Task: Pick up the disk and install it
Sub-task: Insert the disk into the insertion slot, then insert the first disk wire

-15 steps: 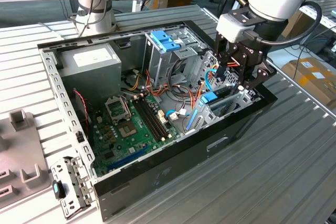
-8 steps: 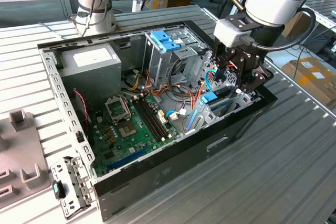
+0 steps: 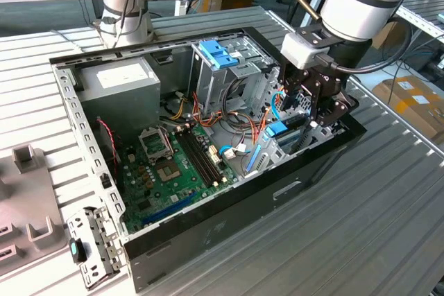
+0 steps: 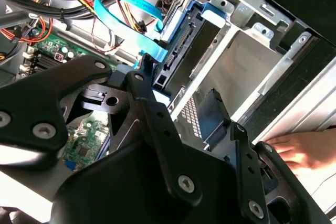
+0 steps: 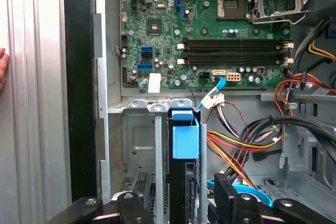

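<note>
Disk (image 5: 185, 145) standing on edge, dark body, light-blue carrier, jaws spread astride it.

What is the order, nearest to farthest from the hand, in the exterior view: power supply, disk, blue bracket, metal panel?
1. disk, beside the hand
2. blue bracket, atop the cage
3. power supply, inside the case
4. metal panel, outside it

Cable tangle (image 5: 237, 148) just beside the disk (image 5: 185, 140)
</note>
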{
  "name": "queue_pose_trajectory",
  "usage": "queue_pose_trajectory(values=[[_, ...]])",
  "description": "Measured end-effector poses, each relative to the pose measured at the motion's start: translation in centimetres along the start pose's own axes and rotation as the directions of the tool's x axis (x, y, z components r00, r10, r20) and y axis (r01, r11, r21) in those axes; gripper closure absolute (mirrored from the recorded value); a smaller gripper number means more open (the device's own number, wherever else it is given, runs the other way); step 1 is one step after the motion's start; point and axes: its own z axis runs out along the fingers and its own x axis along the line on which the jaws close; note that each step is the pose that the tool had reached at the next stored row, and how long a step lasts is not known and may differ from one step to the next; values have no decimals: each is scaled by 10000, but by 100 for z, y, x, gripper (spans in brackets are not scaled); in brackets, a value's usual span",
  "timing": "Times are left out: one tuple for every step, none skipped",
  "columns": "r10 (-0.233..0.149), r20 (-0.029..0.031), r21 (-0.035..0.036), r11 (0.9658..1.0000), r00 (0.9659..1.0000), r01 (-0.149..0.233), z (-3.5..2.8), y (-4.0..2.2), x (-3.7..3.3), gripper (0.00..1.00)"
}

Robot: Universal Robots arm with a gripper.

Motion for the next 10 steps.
queue_pose_trajectory(values=[[0, -5, 0, 10000, 10000, 0, 4, 0, 0, 39], [0, -6, 0, 10000, 10000, 0, 4, 0, 0, 39], [-1, -6, 0, 10000, 10000, 1, 4, 0, 0, 39], [0, -4, 0, 10000, 10000, 0, 7, 0, 0, 39], [0, -4, 0, 10000, 10000, 0, 10, 0, 0, 39], [0, -4, 0, 10000, 10000, 0, 10, 0, 0, 39], [0, -4, 0, 10000, 10000, 0, 10, 0, 0, 39], [0, -4, 0, 10000, 10000, 0, 10, 0, 0, 39], [0, -5, 0, 10000, 10000, 0, 11, 0, 0, 39], [0, -4, 0, 10000, 10000, 0, 11, 0, 0, 39]])
